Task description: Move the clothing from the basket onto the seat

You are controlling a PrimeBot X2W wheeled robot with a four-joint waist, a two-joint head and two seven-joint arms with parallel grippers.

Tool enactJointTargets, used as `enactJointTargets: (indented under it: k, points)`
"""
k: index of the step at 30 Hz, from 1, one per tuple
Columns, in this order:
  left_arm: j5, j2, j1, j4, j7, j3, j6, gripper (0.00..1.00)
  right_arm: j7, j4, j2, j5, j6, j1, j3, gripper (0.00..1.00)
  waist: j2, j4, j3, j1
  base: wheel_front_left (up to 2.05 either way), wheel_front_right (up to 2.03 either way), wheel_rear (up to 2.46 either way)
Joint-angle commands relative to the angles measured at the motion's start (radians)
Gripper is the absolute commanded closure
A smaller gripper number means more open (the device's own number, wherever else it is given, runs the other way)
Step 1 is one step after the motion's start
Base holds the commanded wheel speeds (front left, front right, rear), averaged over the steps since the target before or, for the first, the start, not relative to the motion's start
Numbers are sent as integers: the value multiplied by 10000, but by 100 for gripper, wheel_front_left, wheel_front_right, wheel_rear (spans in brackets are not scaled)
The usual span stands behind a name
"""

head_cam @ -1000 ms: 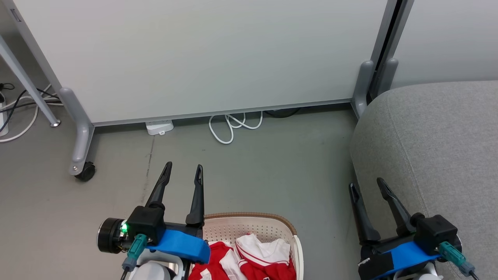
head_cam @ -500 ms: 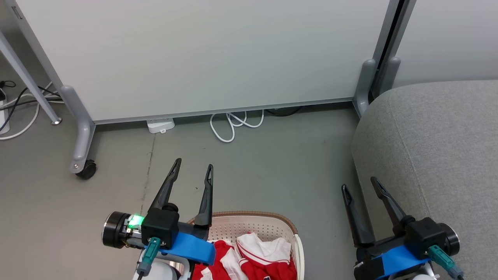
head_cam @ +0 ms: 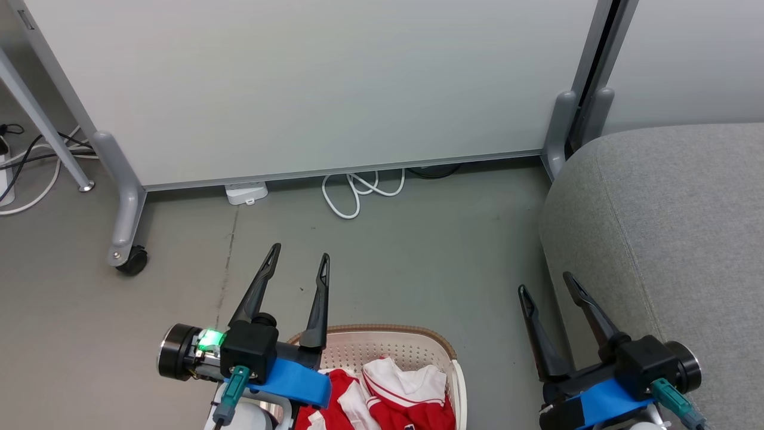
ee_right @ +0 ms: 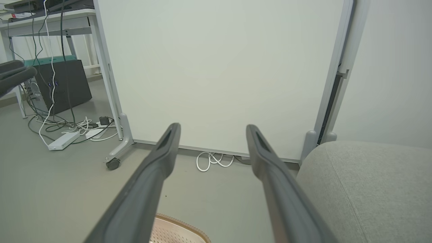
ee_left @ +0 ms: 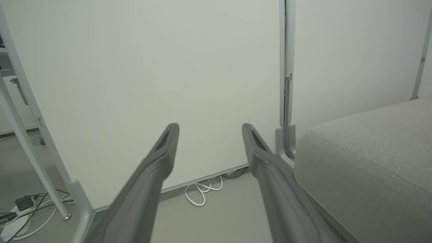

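Observation:
Red and white clothing (head_cam: 388, 397) lies heaped in the cream basket (head_cam: 382, 347) with the brown rim band, at the bottom middle of the head view. A corner of the basket (ee_right: 175, 231) shows low in the right wrist view. My left gripper (head_cam: 299, 254) hangs open over the basket's left rim, holding nothing. Open and empty too, my right gripper (head_cam: 546, 283) hovers beside the left edge of the light-grey seat (head_cam: 674, 227). In the wrist views the seat (ee_left: 368, 168) (ee_right: 371, 189) fills the lower right beyond my left gripper (ee_left: 209, 127) and right gripper (ee_right: 212, 127).
A white partition panel (head_cam: 310, 89) on grey castor feet (head_cam: 128, 251) stands across the far side. A coiled white cable (head_cam: 358, 191) and a power strip (head_cam: 245, 194) lie at its base. In the right wrist view, a desk, a dark box (ee_right: 62, 84) and loose cables lie to the left.
My left gripper has shifted right and a little forward over the basket's rim. The right gripper has drifted left. Both stay open.

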Motion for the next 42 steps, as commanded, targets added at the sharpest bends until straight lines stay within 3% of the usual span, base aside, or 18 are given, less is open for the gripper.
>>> enactJointTargets:
  k: [1, 10, 22, 34, 42]
  points:
    - [-22, 10, -29, -1, -49, 49, -46, 0, -35, -12, -48, 22, 22, 80, 17, 0, 0, -4, 0, 0, 0, 0, 0]
    - [-71, -6, -61, 65, -49, 85, -66, 0, -35, 8, -47, 16, 22, 49, 0, 0, 0, 3, 16, 0, 0, 0, 0]
    - [115, 121, -1021, 945, -39, -119, -735, 0, -35, -97, -45, -42, 22, -303, -83, 0, 0, -264, 559, 0, 0, 0, 0]
    - [291, 411, -2936, 2732, -41, -1057, -1294, 0, -33, -421, -41, -231, 22, -1314, -324, 0, 0, -881, 2403, 0, 0, 0, 0]
    - [246, 818, -4511, 4581, -41, -2682, -1382, 0, -33, -723, -36, -136, 20, -2249, -472, 0, 0, -1427, 4024, 0, 0, 0, 0]
